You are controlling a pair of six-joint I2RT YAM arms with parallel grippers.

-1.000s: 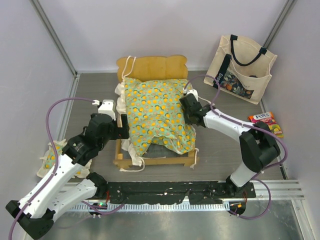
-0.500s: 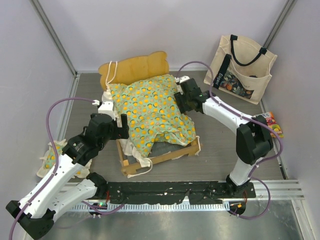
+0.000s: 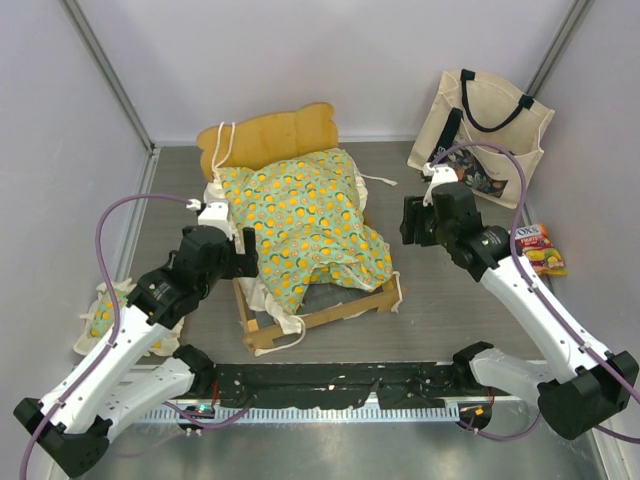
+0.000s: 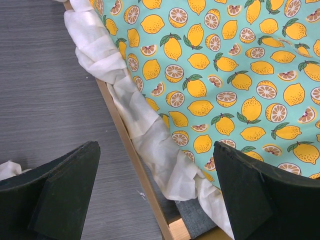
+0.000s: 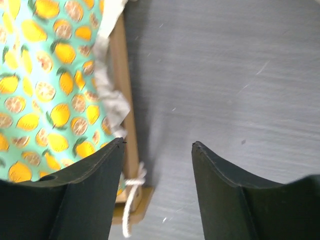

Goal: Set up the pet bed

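Note:
The pet bed's light-wood frame stands askew in the middle of the table, its curved headboard at the back left. The green citrus-print mattress cushion lies rumpled over it, and a patch of grey base shows at the foot. My left gripper is open at the bed's left side. In the left wrist view it straddles the side rail and cream ruffle. My right gripper is open and empty, right of the bed. In the right wrist view it hangs over bare floor beside the rail and a white tie.
A cream tote bag leans against the back right wall. A candy packet lies at the right edge. A small matching ruffled pillow lies on the floor at the far left, partly under my left arm.
The bed has turned counter-clockwise, headboard swinging left. My right gripper has opened, let go of the cushion and drawn back to the right. The left arm has barely moved.

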